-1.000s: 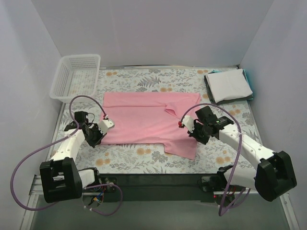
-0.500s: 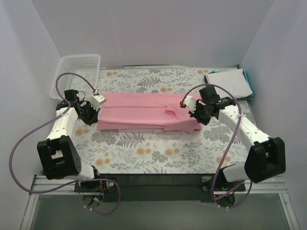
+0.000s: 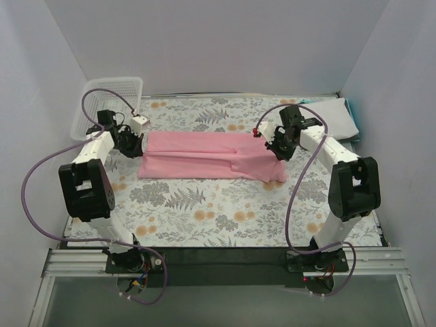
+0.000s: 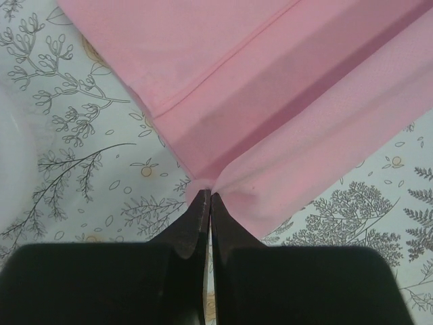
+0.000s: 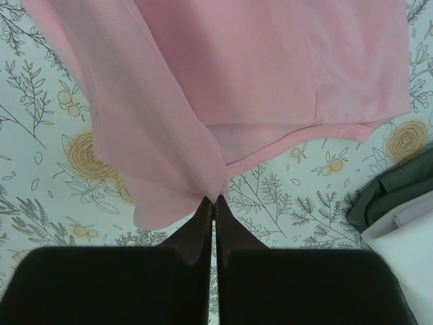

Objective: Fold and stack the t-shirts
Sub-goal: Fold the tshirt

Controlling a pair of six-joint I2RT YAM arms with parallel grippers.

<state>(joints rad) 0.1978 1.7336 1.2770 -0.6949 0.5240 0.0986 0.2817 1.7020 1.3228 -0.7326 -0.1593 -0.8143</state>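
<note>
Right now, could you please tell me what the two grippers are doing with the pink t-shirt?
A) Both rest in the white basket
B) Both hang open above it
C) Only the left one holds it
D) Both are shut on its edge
D: each wrist view shows the left gripper and the right gripper closed, with an edge of the pink t-shirt pinched at the fingertips.
</note>
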